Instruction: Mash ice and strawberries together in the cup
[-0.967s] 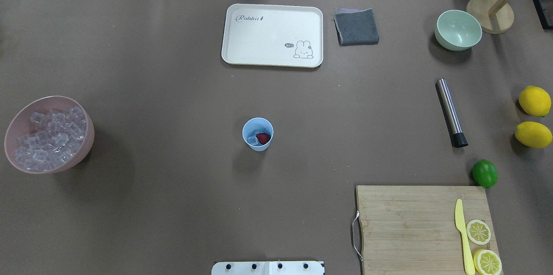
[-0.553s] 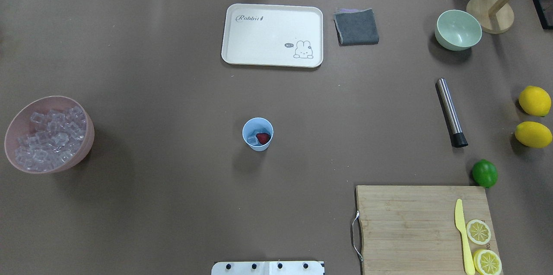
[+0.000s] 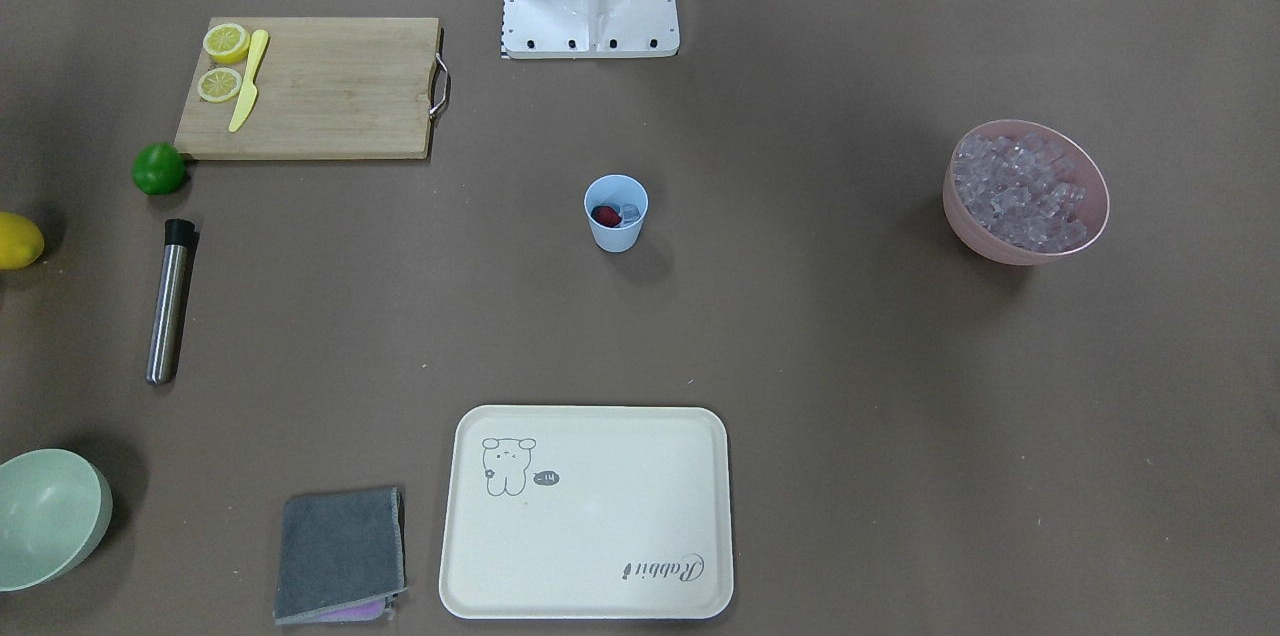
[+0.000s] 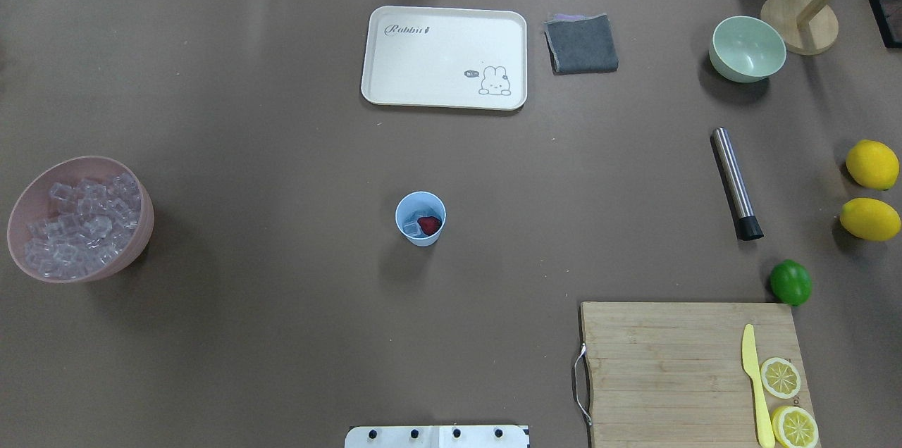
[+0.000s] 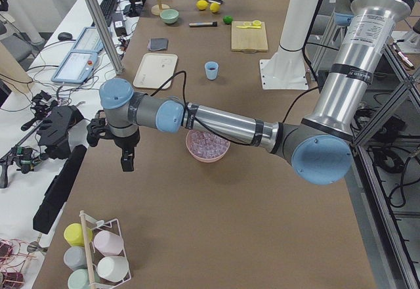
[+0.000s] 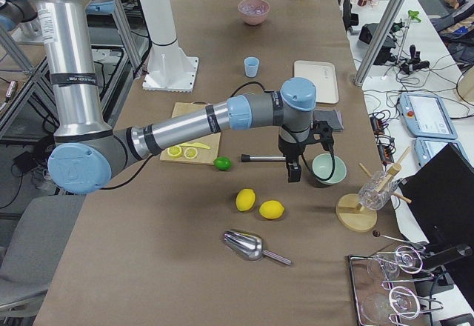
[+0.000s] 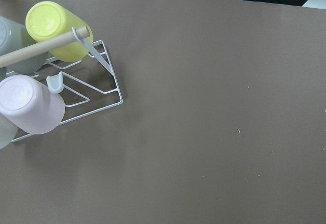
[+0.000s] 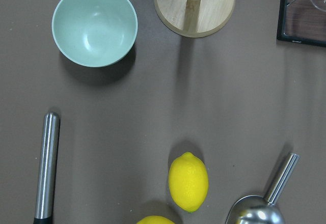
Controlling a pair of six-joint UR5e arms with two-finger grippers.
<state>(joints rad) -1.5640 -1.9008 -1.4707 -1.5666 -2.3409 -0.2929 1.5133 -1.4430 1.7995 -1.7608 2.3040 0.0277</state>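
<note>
- Exterior front-facing: cup [image 3: 615,214] upright mid-table, in front of my base; 1 strawberry [image 3: 604,214] and some ice [image 3: 629,212] inside it, touching; steel rod [image 3: 169,304] with a black end lies flat far out on my right side; neither of my 2 grippers shows here.
- Overhead exterior: the steel rod's long axis runs nearly front to back, black end toward me; it is well apart from the cup, to the cup's right; more ice is heaped in the pink bowl [image 4: 21,198] far to my left; no gripper in view.
- Exterior left: my left gripper [image 5: 126,161] hangs beyond the pink bowl, well apart from the cup; grip state cannot be told.
- Exterior right: my right gripper [image 6: 293,170] hangs close by the rod's bare steel end; I cannot tell how far it is parted, but it holds nothing.
- Left wrist-mounted: only a rack of cups [image 7: 76,81] on bare table; no fingers seen.
- Right wrist-mounted: the rod sits at lower left, lengthwise up the view; no fingers seen; my right arm is plainly the nearer 1 for fetching it, which I judge the next move.
</note>
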